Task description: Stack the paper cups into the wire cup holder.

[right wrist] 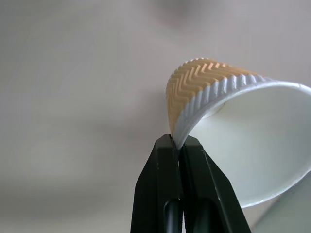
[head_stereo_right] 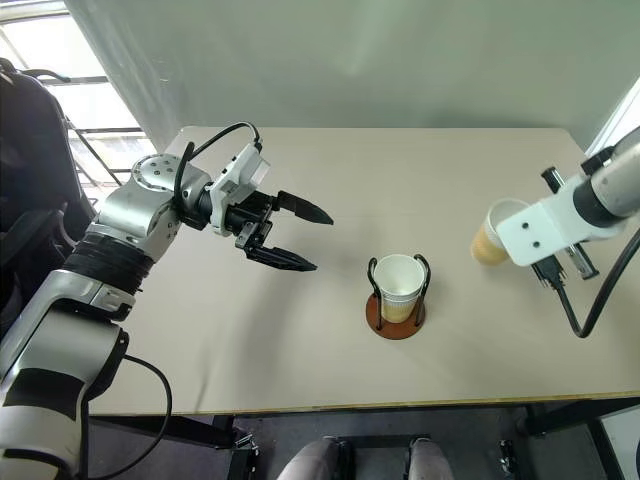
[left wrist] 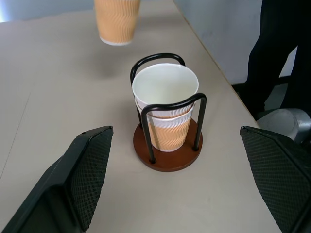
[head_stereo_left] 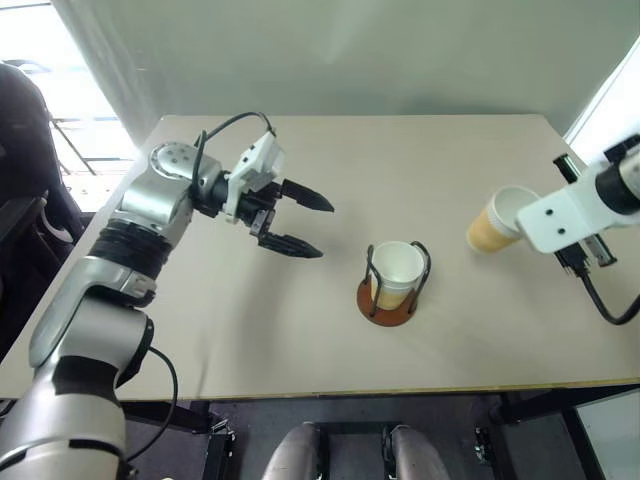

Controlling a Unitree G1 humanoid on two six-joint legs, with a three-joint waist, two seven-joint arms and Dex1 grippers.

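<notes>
Left eye view: one cup in the air, the rest nested in the holder

Left eye view puts the holder [head_stereo_left: 391, 290] near the middle of the tabletop [head_stereo_left: 300, 340], its brown disc base flat on the surface and its two black wire loops upright. Cups [head_stereo_left: 396, 272] stand inside it between the loops, mouth up. The left wrist view shows a second white rim just under the top one, so at least two are nested there.

A third cup [head_stereo_left: 497, 221] is off to the right of the holder and well apart from it. It is tilted, its white mouth turned toward the right gripper [right wrist: 178, 141]. In the right wrist view the jaws of that gripper are pressed together on the cup's rim, one finger inside the wall and one outside, and the wall is squeezed flat at that spot. The same cup shows in the left wrist view above the tabletop, beyond the holder, clear of the surface.

On the other side of the holder is the left gripper [head_stereo_left: 300, 222], pointing toward it. Its jaws are spread wide with nothing between them, and it touches neither holder nor cups.

A dark chair [head_stereo_left: 20, 150] stands beside the tabletop's left edge.
</notes>
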